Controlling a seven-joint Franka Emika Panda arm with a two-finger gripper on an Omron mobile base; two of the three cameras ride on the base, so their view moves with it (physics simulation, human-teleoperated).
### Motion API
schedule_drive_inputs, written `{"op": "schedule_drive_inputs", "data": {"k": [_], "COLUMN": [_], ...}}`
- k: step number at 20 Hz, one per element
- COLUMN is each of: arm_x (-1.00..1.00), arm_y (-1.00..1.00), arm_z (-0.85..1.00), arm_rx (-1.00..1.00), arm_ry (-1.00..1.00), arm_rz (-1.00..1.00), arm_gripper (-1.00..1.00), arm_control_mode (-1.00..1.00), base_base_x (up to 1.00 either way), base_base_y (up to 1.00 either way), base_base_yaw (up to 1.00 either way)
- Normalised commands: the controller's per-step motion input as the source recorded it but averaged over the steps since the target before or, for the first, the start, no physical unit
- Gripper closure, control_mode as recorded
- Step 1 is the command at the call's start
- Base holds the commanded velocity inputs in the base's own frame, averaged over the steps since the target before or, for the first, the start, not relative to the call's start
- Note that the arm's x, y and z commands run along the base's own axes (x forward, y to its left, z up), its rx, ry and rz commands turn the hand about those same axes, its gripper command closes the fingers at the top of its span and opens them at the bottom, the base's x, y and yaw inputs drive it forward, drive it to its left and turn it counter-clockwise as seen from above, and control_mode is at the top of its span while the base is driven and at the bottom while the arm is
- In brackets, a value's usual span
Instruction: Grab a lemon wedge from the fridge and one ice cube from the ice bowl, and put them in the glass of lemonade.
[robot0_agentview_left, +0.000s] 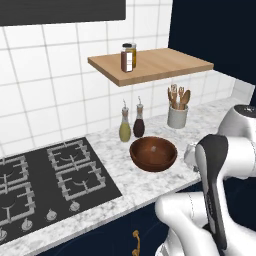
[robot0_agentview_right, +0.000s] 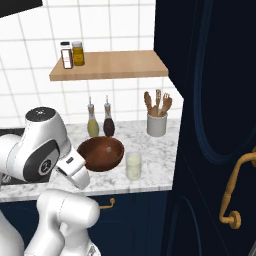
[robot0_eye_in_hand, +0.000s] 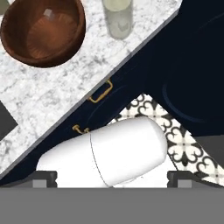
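Place: you are looking at a home kitchen
Cooking: a gas hob is sitting in the marble counter
Walls: white tiles are backing a wooden shelf
Storage: navy cabinets are showing gold handles

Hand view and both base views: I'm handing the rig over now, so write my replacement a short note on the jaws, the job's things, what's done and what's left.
Gripper: jaws wide open, holding nothing, looking down past the counter edge.
Ice bowl: on the marble counter, one pale cube inside.
Glass of lemonade: just right of the bowl, near the counter's front edge; nothing visibly added.
Done: nothing yet.
Left: fetch the lemon wedge from the fridge, take the ice cube, drop both in the glass.
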Motion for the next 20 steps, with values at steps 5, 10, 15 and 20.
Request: {"op": "schedule_drive_inputs", "data": {"k": [5, 10, 15, 20], "arm_x": [0.60, 0.32, -0.11, 0.00], "arm_y": [0.00, 0.01, 0.01, 0.00], "arm_z": [-0.03, -0.02, -0.04, 0.00], "arm_rx": [0.00, 0.00, -0.01, 0.00], "arm_ry": [0.00, 0.00, -0.01, 0.00], "arm_rz": [0.02, 0.01, 0.00, 0.00], "arm_gripper": [-1.00, -1.00, -1.00, -1.00], "arm_control_mode": [-1.00, -1.00, 1.00, 1.00], "base_base_x": [0.00, 0.00, -0.28, -0.93], "base_base_y": [0.00, 0.00, 0.01, 0.02], "base_base_yaw": [0.00, 0.00, 0.00, 0.00]}}
